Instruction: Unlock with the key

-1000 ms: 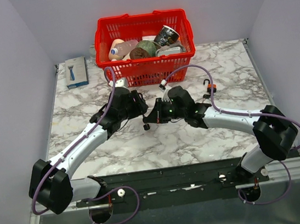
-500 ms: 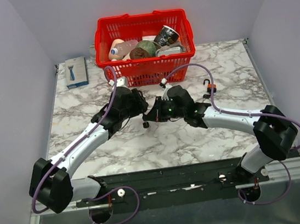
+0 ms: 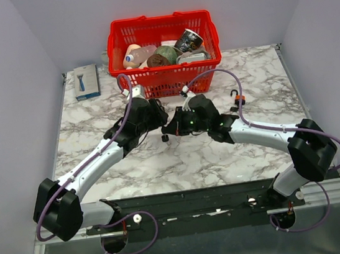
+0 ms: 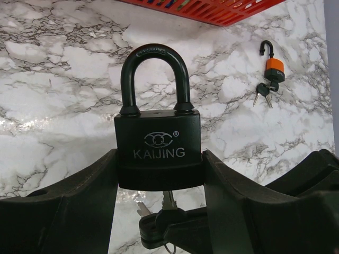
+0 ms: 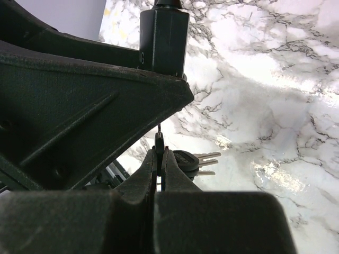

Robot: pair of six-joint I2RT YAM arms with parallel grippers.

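Observation:
A black padlock point(image 4: 158, 148) marked KAIJING stands upright between the fingers of my left gripper point(image 4: 159, 170), which is shut on the lock's body. Both legs of its shackle point(image 4: 154, 53) sit in the body. From below, a key point(image 4: 168, 199) points up into the underside of the lock. My right gripper point(image 5: 160, 159) is shut on that key's black head point(image 5: 159, 143), and spare keys point(image 5: 192, 160) hang from the same ring. In the top view the two grippers meet at mid-table, left gripper point(image 3: 155, 117) and right gripper point(image 3: 171, 128).
A red basket point(image 3: 164, 82) full of items stands just behind the grippers. A blue packet point(image 3: 86, 81) lies at the back left. A small orange padlock point(image 4: 274, 67) with its own keys lies on the marble to the right, also in the top view as the orange padlock point(image 3: 238, 99).
Both grippers have drifted a little toward the basket together, the key staying under the padlock. The grips are unchanged.

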